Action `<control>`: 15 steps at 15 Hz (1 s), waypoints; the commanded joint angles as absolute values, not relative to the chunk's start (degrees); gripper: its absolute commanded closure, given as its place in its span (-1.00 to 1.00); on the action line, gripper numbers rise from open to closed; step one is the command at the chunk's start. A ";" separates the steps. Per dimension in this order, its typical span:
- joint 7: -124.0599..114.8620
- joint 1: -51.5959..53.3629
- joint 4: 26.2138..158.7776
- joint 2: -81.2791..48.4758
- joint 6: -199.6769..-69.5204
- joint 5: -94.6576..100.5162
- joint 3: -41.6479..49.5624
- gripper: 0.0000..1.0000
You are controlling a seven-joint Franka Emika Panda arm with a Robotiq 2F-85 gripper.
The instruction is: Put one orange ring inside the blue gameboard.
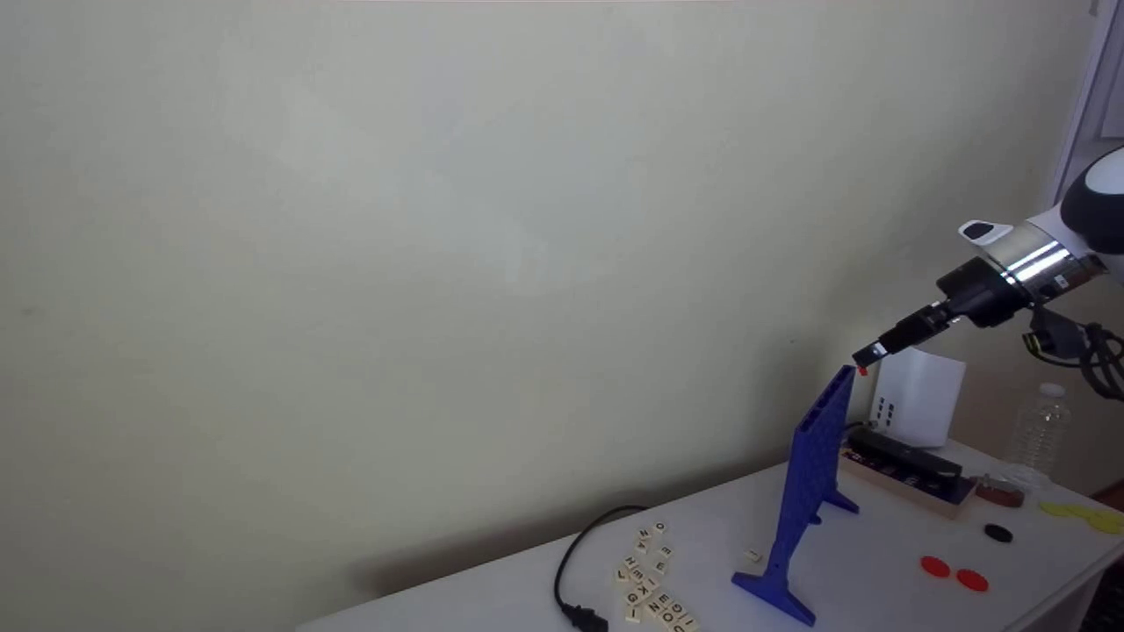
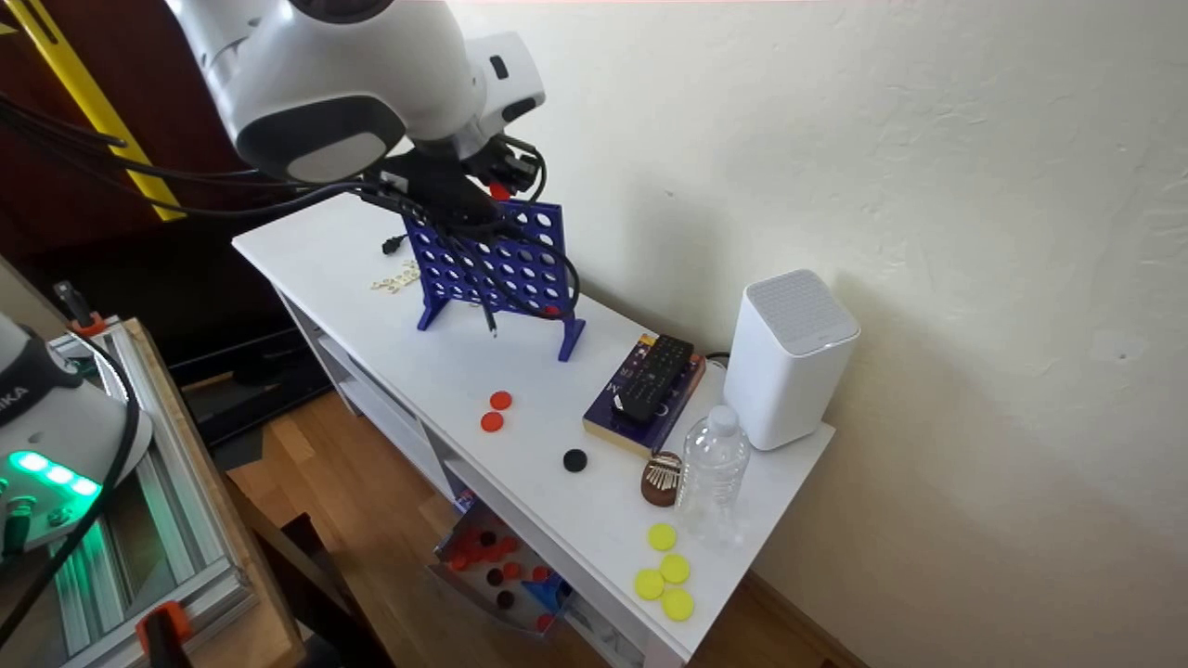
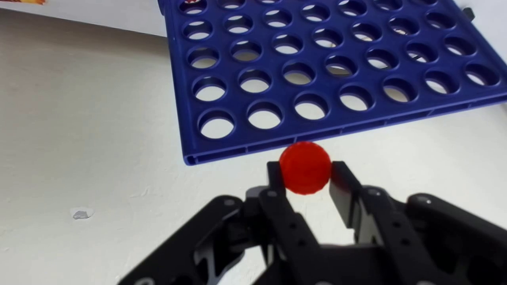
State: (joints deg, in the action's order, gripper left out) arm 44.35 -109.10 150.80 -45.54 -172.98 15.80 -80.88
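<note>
Flat round orange ring [image 3: 305, 168], pinched in our black gripper [image 3: 306, 171] by the top of the blue plastic gameboard [image 3: 326, 85], is, we judge, at the lining-up step, with edgewise lowering next.

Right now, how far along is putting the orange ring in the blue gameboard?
Done: the orange ring looks picked up. In hand: the pincer holds it near the slotted top of the blue gameboard. Left: the ring's round face shows outside the board, so lining up and dropping it in probably remain.
</note>
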 commanded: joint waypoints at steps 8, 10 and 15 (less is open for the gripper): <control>43.41 -107.53 150.22 -47.36 -175.11 17.70 -78.65 0.80; 43.44 -107.14 150.00 -47.72 -175.29 17.73 -78.33 0.80; 43.48 -105.89 149.26 -48.60 -175.71 17.86 -77.57 0.80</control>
